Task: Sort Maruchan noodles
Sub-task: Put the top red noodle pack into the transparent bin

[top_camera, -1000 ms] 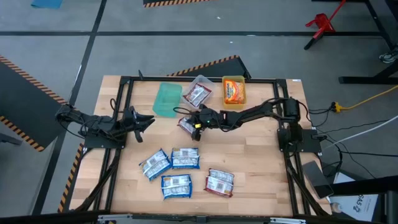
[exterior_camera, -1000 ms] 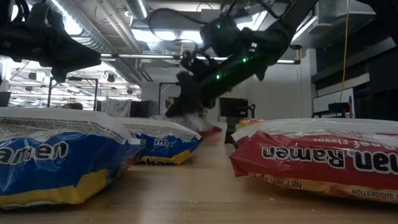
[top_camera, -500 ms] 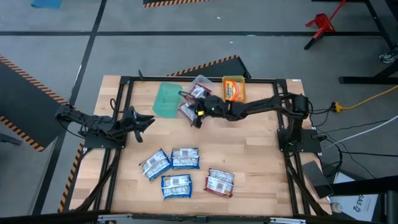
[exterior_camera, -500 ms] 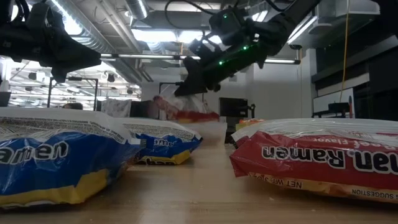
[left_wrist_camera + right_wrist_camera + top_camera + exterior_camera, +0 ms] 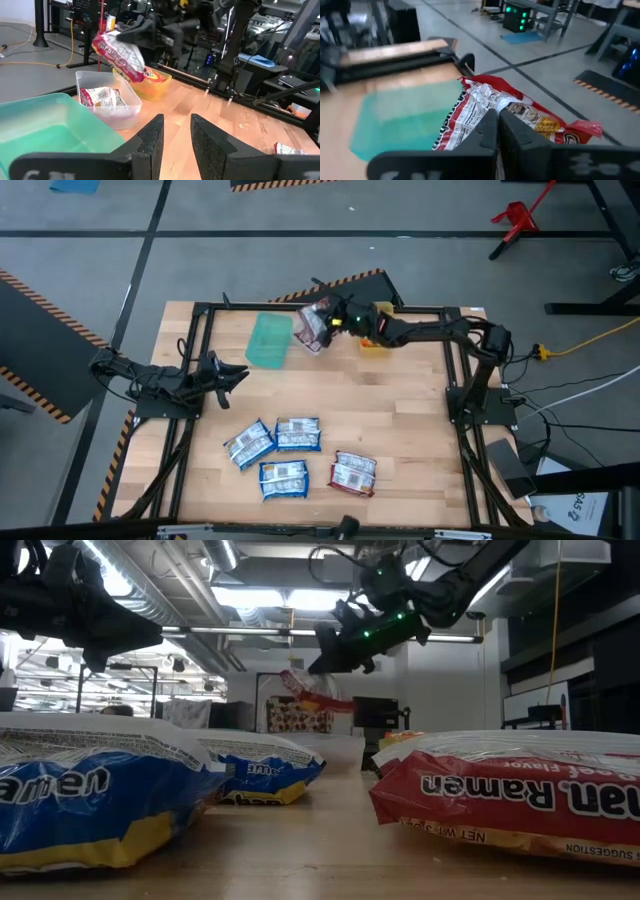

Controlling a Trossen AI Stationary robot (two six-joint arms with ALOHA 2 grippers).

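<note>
Above the far edge of the tabletop, in the high view, my right gripper has carried a red noodle packet from the middle of the boards up over the clear bin, between the green bin and the yellow bin. A second ago it was still low beside the green bin, so the sort is nearly at the drop. Four packets wait near the front: three blue packets and a red one. My left gripper idles at the left edge, open.

In the low view the packet hangs tilted under my closed right gripper, well clear of the wood.

From the left wrist, the clear bin already holds one red packet.

From the right wrist, my fingers pinch the packet's edge; my arm is bent at the elbow, sloping down to the gripper.
</note>
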